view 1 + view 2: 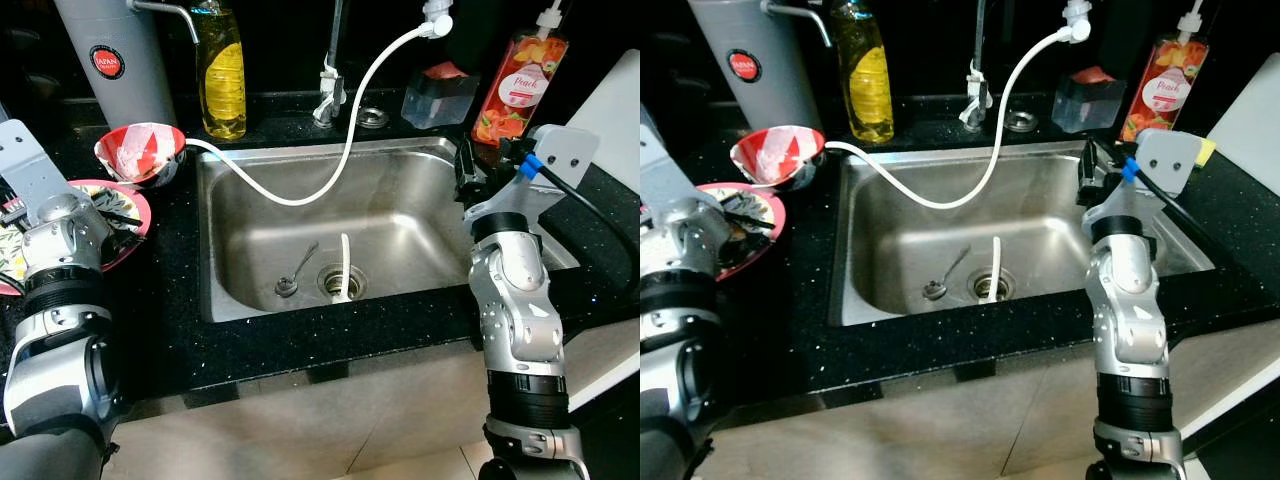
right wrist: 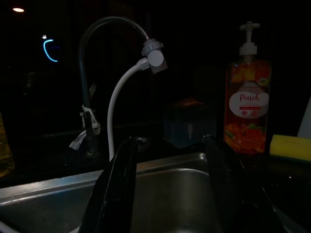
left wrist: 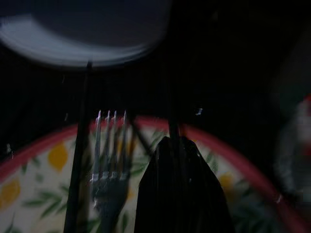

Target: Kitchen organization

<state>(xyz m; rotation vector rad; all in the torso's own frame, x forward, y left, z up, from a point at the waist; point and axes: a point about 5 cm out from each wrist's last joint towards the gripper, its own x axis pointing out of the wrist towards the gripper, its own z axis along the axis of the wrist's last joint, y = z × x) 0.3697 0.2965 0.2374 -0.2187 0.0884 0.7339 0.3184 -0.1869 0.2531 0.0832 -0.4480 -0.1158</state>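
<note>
A red-rimmed flowered plate (image 1: 137, 203) lies on the black counter left of the sink, with a silver fork (image 3: 109, 165) and thin dark sticks on it. My left gripper (image 3: 171, 141) hovers low over this plate with its fingers together; a dark stick runs on from their tips, and I cannot tell whether it is held. A red and white bowl (image 1: 140, 150) stands just behind the plate. A spoon (image 1: 295, 275) lies in the steel sink (image 1: 420, 190) beside the drain. My right gripper (image 2: 170, 145) is open and empty at the sink's right rim, pointing toward the faucet.
A white hose (image 1: 350, 150) loops from the faucet (image 2: 92, 73) to the sink's left rim. Along the back stand a grey canister (image 1: 115, 60), a yellow soap bottle (image 1: 222, 75), a sponge holder (image 1: 440, 95) and a peach soap pump (image 1: 518, 85). At the right sit a yellow sponge (image 2: 290, 147) and a white board (image 1: 620, 110).
</note>
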